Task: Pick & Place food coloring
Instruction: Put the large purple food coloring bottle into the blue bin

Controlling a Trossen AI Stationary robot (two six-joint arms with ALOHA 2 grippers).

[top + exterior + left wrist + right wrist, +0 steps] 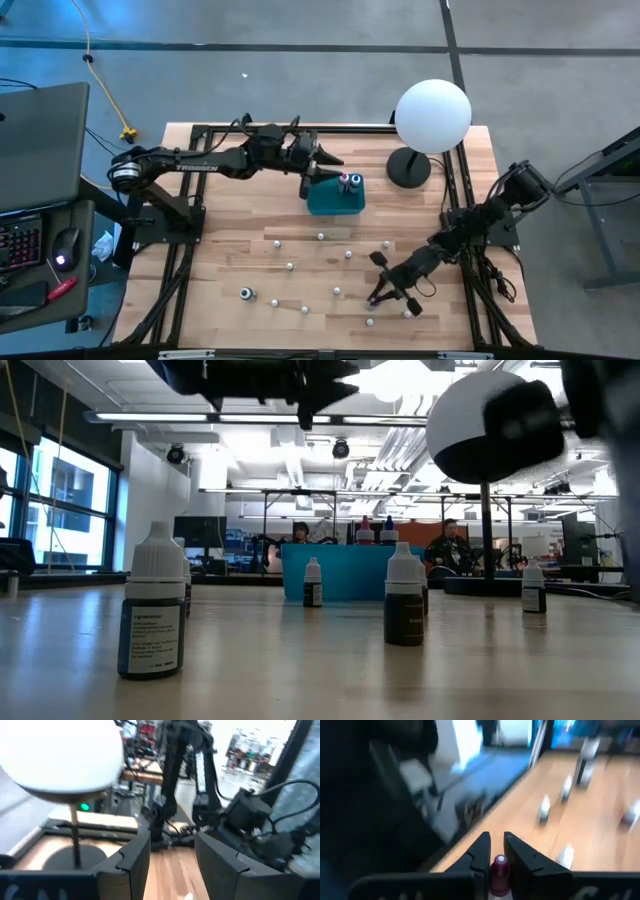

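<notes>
From above, the left gripper hovers open and empty over the teal box, bottles scattered across the table. Through its wrist camera, the right gripper pinches a red-tipped bottle; that narrow hold near the nozzle could let it slip.

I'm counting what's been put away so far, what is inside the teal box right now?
In the teal box, two small bottles stand near its far right corner. The left gripper hangs over its left edge, hiding that part.

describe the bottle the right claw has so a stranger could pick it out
Start at the white globe lamp, then go down the table's right side to the right claw. The bottle sits pinched between its fingers; unlike the white-capped bottles around it, it shows a dark pink tip.
</notes>
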